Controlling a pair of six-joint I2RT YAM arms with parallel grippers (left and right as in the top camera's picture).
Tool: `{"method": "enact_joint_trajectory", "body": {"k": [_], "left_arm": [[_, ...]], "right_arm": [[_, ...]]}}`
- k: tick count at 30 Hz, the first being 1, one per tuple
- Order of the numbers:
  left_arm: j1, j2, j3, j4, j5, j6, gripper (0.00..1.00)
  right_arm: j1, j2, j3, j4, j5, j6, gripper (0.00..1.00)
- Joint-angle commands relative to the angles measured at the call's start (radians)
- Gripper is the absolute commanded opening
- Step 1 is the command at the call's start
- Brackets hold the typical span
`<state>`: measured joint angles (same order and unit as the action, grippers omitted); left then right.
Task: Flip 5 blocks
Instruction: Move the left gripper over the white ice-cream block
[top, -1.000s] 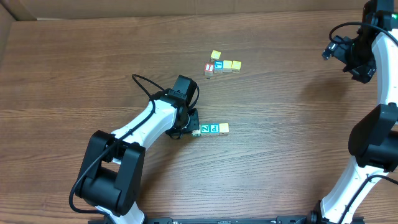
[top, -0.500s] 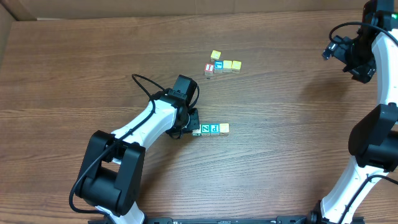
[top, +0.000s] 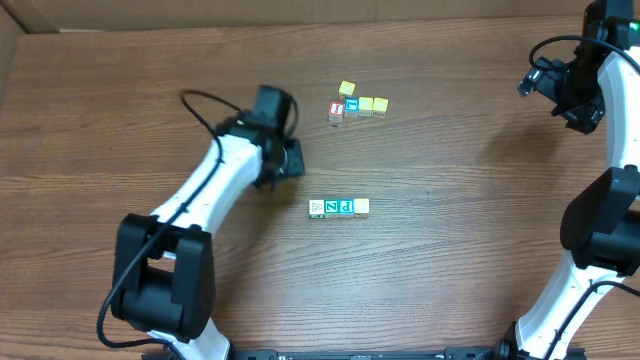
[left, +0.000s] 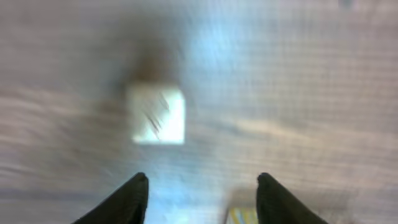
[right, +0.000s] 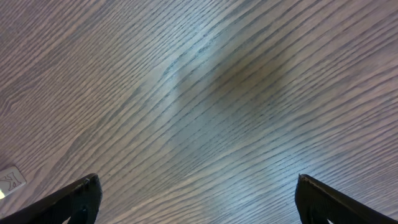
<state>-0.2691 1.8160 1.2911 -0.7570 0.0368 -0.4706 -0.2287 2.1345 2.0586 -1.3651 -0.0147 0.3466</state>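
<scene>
A row of blocks lies mid-table: a whitish one (top: 316, 208), a green one with a white Z (top: 331, 207), a teal one (top: 346, 207) and a pale yellow one (top: 361, 206). My left gripper (top: 291, 160) hovers up and to the left of this row, apart from it. Its wrist view is blurred. There the left gripper (left: 202, 182) is open and holds nothing; a whitish block (left: 157, 115) lies ahead, and a corner of a striped block (left: 242, 216) shows by the right finger. My right gripper (top: 531, 79) is far off at the top right. The right gripper (right: 198, 185) is wide open over bare wood.
A second cluster sits further back: a yellow cube (top: 346, 89), a red-faced cube (top: 337, 109), a blue-faced cube (top: 351, 105) and two yellowish cubes (top: 372, 105). A pale block corner (right: 11, 179) shows at the left edge of the right wrist view. A cable (top: 205, 105) loops off the left arm.
My left gripper has opened and pulled away from the row's left-end block, up and to the left. The whitish block now shows uncovered. The right arm has not moved.
</scene>
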Motion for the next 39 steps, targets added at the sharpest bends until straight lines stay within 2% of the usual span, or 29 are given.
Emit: {"method": "enact_joint_trajectory", "body": {"k": [1,10,16,21,39], "left_arm": [[0.042,-0.005,0.034,0.017,-0.08,0.029,0.5],[0.052,-0.005,0.016,0.061,-0.114,0.139,0.43],[0.051,-0.004,-0.031,0.105,-0.105,0.139,0.46],[0.051,-0.004,-0.072,0.174,-0.038,0.146,0.5],[0.033,-0.003,-0.079,0.187,-0.045,0.176,0.49]], "right_arm": [[-0.002,-0.021,0.008,0.003,0.005,-0.003,1.0],[-0.002,-0.021,0.008,0.003,0.005,-0.003,1.0],[-0.002,-0.021,0.008,0.003,0.005,-0.003,1.0],[-0.002,-0.021,0.008,0.003,0.005,-0.003,1.0],[-0.002,-0.021,0.008,0.003,0.005,-0.003,1.0]]}}
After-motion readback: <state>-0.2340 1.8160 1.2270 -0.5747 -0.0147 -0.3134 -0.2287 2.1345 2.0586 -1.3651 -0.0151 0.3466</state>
